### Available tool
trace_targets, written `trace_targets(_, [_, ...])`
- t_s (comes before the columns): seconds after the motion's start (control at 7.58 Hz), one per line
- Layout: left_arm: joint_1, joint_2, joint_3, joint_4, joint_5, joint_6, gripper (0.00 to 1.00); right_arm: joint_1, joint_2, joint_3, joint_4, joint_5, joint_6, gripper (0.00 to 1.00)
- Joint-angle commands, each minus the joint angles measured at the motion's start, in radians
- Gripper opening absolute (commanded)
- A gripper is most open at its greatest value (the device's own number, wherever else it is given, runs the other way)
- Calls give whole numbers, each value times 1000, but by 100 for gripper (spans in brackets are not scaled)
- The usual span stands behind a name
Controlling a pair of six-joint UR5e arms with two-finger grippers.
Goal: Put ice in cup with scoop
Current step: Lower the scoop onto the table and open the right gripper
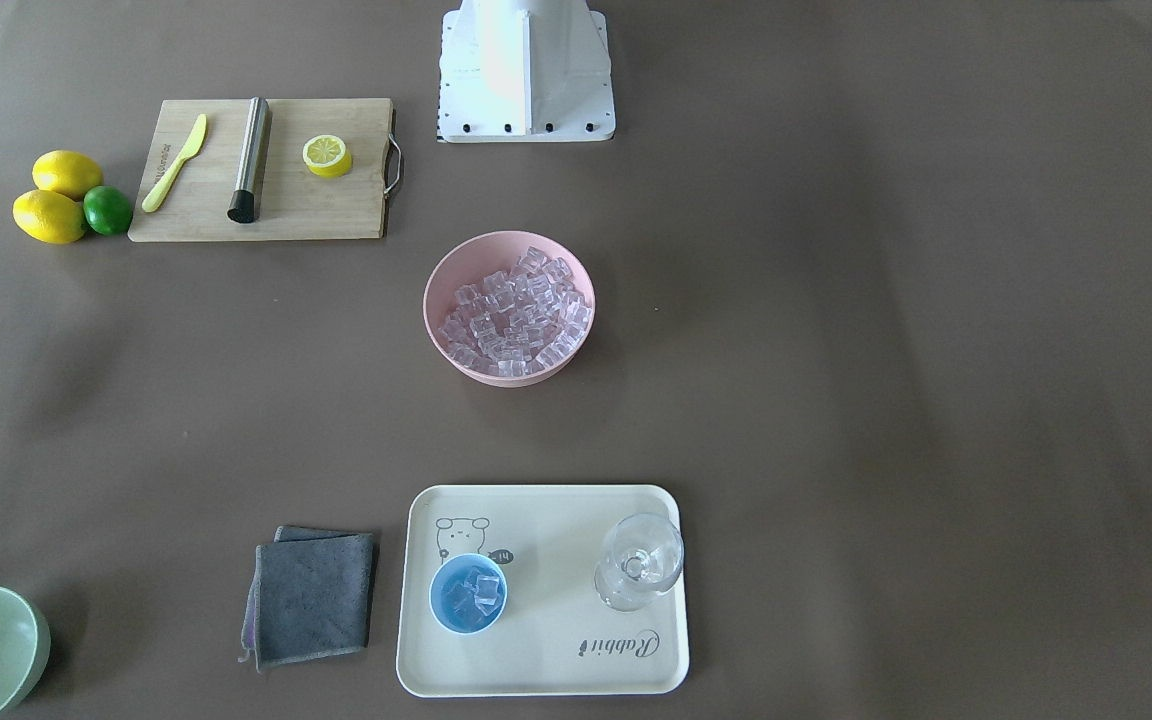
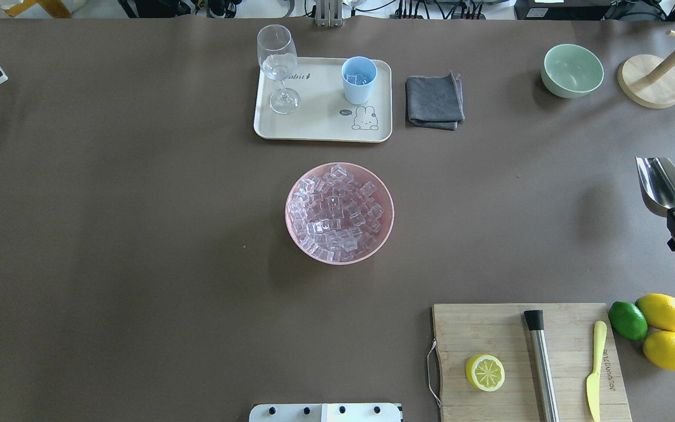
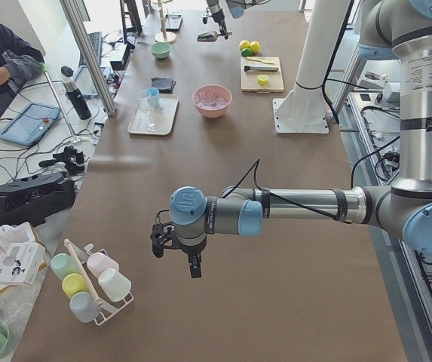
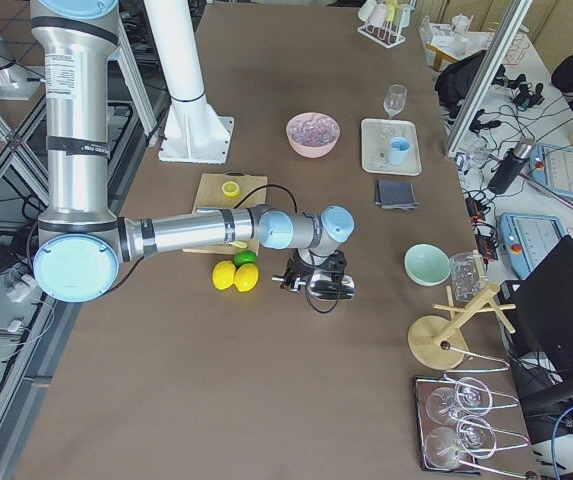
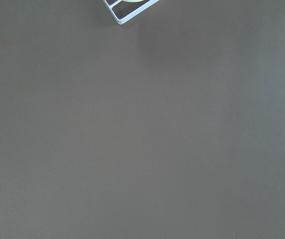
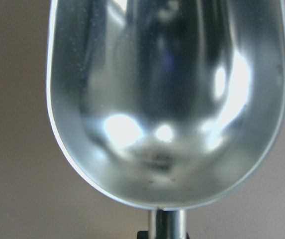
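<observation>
The empty scoop (image 2: 662, 185) is clenched in the right jaws; the left jaws are wide open and empty.

A stemmed glass (image 2: 279, 67) stands on the tray (image 2: 320, 120); a grey cloth (image 2: 434, 101) lies just beside it.

A wide table (image 2: 138, 234) covered in matt brown sheeting carries everything. A round pink bowl (image 2: 288, 223) sits at its middle. On the far side from the robot lies a cream rectangular tray (image 2: 320, 117), with a folded grey cloth (image 2: 434, 101) just beside it. Further towards the robot's right stand a pale green bowl (image 2: 554, 88) and a round wooden stand base (image 2: 649, 82). Near the robot's right lies a bamboo cutting board (image 2: 507, 334). Just off the board's outer edge is a green lime (image 2: 627, 320), touching two yellow lemons (image 2: 664, 312). The white base plate (image 2: 326, 412) of the robot sits at the near edge, and a white wire rack (image 5: 119, 20) at the left end.
</observation>
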Motion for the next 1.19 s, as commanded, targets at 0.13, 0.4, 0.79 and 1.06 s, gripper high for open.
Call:
trace_targets(0.13, [3,0,3,0,-1,0,98,-2,12,-61,52,1,4,0])
trace_targets(0.4, [3,0,3,0,-1,0,98,-2,21,-81,52,5,4,0])
trace_targets(0.79, [3,0,3,0,-1,0,98,-5,50,-155,107,4,2,21])
trace_targets(1.06, [3,0,5,0,-1,0,98,-3,51,-190,161,5,4,53])
